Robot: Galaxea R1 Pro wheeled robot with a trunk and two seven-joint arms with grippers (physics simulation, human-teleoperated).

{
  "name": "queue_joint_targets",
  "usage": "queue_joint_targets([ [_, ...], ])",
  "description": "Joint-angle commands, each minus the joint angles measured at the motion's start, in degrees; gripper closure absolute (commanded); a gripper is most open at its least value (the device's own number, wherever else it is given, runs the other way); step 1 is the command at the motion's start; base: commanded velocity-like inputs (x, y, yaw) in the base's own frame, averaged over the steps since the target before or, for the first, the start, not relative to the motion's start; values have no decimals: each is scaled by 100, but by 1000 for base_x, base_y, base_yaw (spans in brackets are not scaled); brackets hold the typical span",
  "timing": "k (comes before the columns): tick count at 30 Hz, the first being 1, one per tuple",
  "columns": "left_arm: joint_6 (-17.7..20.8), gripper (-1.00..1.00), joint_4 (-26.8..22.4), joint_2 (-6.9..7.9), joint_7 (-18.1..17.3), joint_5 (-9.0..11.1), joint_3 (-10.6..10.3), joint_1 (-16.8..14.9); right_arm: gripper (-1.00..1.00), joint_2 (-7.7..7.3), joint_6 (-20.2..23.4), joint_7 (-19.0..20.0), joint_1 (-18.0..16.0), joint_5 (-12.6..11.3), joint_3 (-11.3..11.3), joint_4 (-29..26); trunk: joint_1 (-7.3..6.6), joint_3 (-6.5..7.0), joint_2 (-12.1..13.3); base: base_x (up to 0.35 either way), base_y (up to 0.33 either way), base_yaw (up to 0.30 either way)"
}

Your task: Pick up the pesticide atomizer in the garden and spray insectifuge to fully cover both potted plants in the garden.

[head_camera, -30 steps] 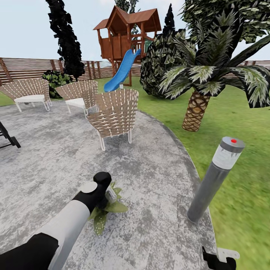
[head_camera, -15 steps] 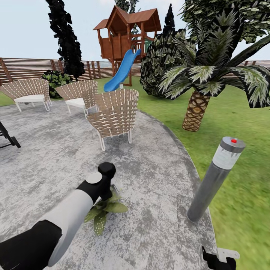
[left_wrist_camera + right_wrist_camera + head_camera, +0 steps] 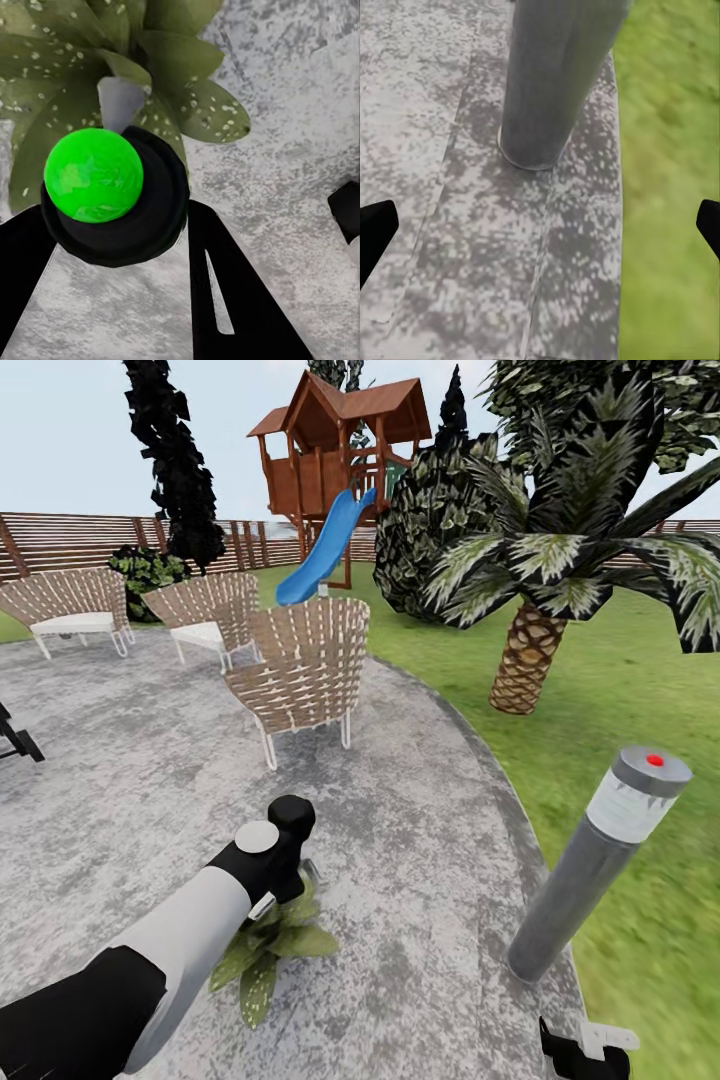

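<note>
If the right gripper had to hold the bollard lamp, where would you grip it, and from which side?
I would grip the lamp on its plain grey post, low down, coming in level from the patio side. The post is a smooth upright cylinder, while the cap is wider. The right gripper is open and faces the base, so it would probably fit around it.

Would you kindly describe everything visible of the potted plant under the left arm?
The potted plant is a low rosette of broad, pointed green leaves with pale speckles, sitting on the mottled grey stone patio well in from its lawn edge. A bit of pale grey, apparently its pot, peeks between the leaves in the left wrist view. The left gripper hangs just above it, holding a dark object with a bright green ball; contact with the leaves cannot be told.
</note>
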Motion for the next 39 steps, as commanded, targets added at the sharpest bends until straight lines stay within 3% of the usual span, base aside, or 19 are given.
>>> queue_joint_targets([
  [1, 60, 100, -4, 0, -59, -50, -11, -4, -100, 0, -21, -12, -6, 60, -40, 5, 2, -5, -2, 249, -1, 0],
  [11, 77, 100, -25, 1, -95, -46, 21, -61, -100, -14, -23, -4, -4, 60, -40, 12, 2, -5, -2, 32, 0, 0],
  [15, 64, 100, -65, 9, -763, -95, -1, -103, -100, -16, -21, -4, -4, 60, -40, 18, 2, -5, -2, 0, 0, 0],
  [37, 78, 100, -3, 35, -763, -279, -52, -54, -100, -9, -21, -12, -5, 60, -36, 18, 2, -5, -2, -67, -57, 18],
  [39, 97, 100, 10, 62, -625, -260, -35, -37, -100, -7, -21, -11, -4, 60, -34, 18, 2, -5, -2, -3, -2, 255],
])
